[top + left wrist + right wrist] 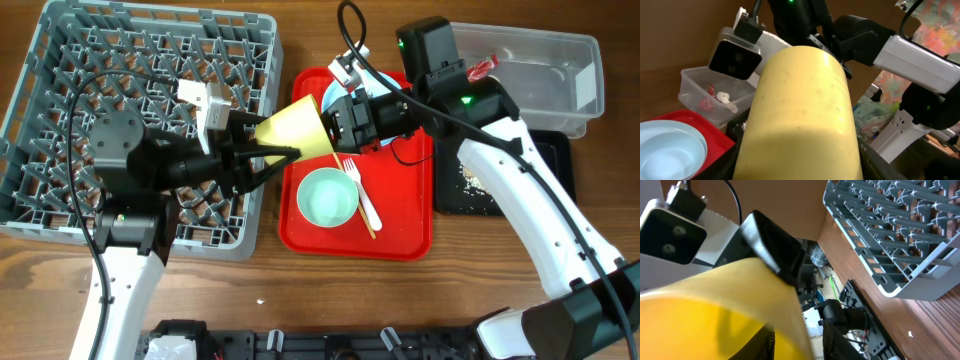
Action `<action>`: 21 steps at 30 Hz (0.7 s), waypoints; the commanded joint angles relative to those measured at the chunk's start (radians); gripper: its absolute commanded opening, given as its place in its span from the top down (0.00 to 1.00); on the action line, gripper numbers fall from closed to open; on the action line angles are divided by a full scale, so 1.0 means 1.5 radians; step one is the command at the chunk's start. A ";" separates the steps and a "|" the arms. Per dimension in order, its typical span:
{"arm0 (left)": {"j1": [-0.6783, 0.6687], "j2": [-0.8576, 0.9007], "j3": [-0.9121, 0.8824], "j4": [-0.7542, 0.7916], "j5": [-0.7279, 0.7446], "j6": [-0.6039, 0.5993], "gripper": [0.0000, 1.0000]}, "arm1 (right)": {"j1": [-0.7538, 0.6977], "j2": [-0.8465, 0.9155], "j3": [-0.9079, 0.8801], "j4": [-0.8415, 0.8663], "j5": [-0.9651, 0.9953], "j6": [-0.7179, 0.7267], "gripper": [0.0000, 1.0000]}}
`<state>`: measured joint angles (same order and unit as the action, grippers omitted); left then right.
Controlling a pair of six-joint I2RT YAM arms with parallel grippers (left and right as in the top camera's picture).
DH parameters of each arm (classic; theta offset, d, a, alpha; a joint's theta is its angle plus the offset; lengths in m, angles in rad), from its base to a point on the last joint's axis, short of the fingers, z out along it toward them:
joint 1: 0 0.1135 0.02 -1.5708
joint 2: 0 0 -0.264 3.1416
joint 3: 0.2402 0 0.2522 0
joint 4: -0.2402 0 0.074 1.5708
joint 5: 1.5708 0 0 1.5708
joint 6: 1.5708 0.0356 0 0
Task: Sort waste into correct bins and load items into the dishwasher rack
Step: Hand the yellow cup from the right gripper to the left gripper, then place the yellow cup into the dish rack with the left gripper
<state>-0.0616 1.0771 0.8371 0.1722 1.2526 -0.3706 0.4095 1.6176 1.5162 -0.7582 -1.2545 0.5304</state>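
The small yellow cup point(298, 130) hangs sideways above the gap between the dishwasher rack point(60, 90) and the red serving tray point(410, 235). My left gripper point(283, 153) is shut on the cup's narrow end; the cup point(800, 115) fills the left wrist view between the fingers. My right gripper point(335, 125) straddles the cup's rim point(730, 310), one finger inside and one outside, with a thin gap at the outer finger. The pale green bowl point(328, 197), white fork point(364, 200) and chopsticks point(362, 212) lie on the red tray. The pale blue bowl point(665, 150) sits at its far end.
The clear tub point(545, 75) at back right holds the red wrapper point(482, 68) and a white scrap point(724, 96). The black tray point(505, 190) with crumbs point(467, 178) lies in front of it. The rack's near corner also shows in the right wrist view point(890, 230).
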 commanded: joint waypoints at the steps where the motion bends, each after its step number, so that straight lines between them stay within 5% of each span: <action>1: 0.028 0.004 0.007 -0.045 -0.076 0.024 0.51 | -0.004 0.006 0.000 -0.009 0.041 -0.005 0.65; 6: 0.080 0.004 0.007 -0.203 -0.178 0.124 0.58 | -0.056 0.006 0.000 -0.059 0.191 -0.009 0.60; 12: 0.115 0.003 0.007 -0.375 -0.456 0.140 0.68 | -0.105 0.003 0.002 -0.159 0.368 -0.110 0.57; 16: 0.136 -0.012 0.015 -0.480 -0.562 0.137 0.96 | -0.134 -0.011 0.002 -0.275 0.522 -0.175 0.57; 21: 0.157 -0.027 0.080 -0.631 -0.665 0.107 0.96 | -0.175 -0.066 0.014 -0.354 0.643 -0.217 0.57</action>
<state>0.1524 1.0649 0.8669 -0.6933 0.4049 -0.1898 0.1802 1.6005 1.5139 -1.2510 -0.4576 0.2813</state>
